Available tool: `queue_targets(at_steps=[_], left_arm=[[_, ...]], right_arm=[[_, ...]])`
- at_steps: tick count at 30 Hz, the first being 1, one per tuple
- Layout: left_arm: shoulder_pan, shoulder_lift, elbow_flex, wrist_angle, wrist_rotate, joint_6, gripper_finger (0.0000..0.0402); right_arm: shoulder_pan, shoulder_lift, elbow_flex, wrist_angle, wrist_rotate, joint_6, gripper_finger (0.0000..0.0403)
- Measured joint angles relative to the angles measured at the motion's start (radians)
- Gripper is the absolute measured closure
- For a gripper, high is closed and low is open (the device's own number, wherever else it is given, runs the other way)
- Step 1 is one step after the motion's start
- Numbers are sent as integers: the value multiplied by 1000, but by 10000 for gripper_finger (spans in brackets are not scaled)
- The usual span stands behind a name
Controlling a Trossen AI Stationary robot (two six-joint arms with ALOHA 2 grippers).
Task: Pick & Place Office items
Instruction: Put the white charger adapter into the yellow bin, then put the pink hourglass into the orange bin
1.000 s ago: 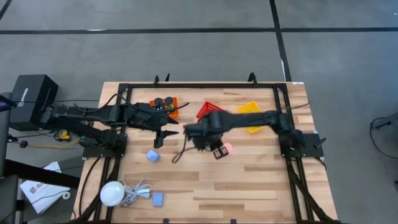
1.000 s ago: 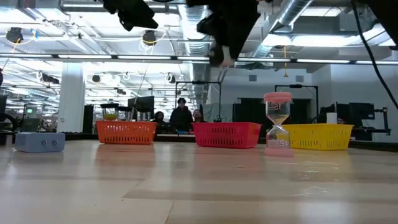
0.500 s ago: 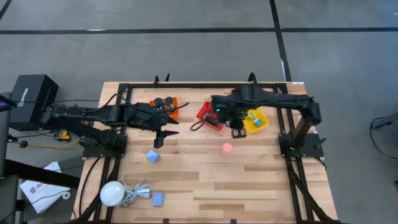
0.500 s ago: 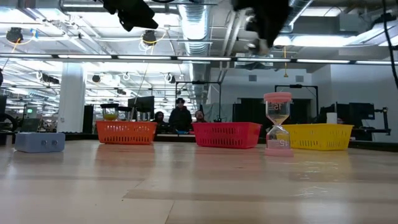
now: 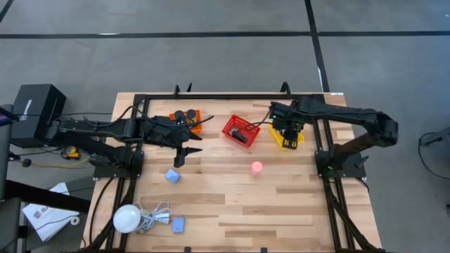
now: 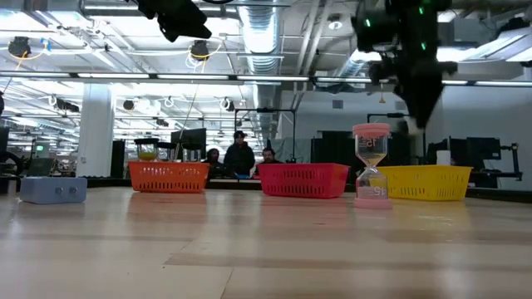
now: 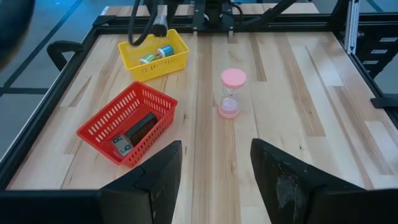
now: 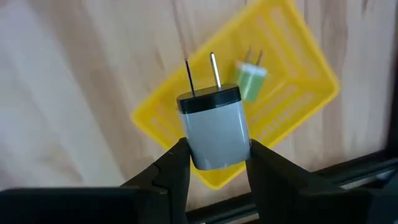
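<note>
Pinching a light-grey plug adapter point(image 8: 214, 132) between both fingers point(image 8: 169, 167), prongs pointing away from the wrist: right end effector point(image 5: 287, 131), poised above the yellow basket point(image 5: 290, 141) at the far right of the bench point(image 5: 281, 204). Lying inside that basket, a small green plug point(image 8: 250, 79). Just left of it, a red basket point(image 5: 240, 131) holding a flat black rectangular item point(image 7: 133, 133). Farther left, an orange basket point(image 5: 191, 116) with black short cylinders point(image 5: 185, 115) in it. Standing upright on the open wood between the red and yellow baskets and nearer the front, a pink hourglass point(image 5: 257, 167). Resting on the left half of the bench, two light-blue squarish pieces, one point(image 5: 173, 176) near the left arm, another point(image 5: 178, 225) by the front edge beside a white round bulb point(image 5: 127, 218) and its coiled white cable point(image 5: 157, 213). Hanging over the bench near the orange basket with nothing between its parted fingers: left end effector point(image 5: 181, 156).
</note>
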Motion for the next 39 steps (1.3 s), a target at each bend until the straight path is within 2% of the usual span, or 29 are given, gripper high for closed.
queue_targets(at_steps=[5,8,13,20,28,34,39], left_arm=[[0,0,0,2,0,0,216],[0,0,0,2,1,0,216],[0,0,0,2,1,0,216],[0,0,0,2,5,0,216],[0,0,0,2,4,0,216],[0,0,0,2,4,0,216],[0,0,0,2,3,0,216]], right_arm=[[-64,-8,-139,151,0,-35,279],[-90,-8,-177,232,-1,-60,271],[-129,-8,-195,247,-4,-54,263],[-186,-8,-238,264,23,99,263],[-201,-8,-252,287,27,148,216],[-200,-8,-252,314,55,265,174],[-178,-8,-245,278,45,340,166]])
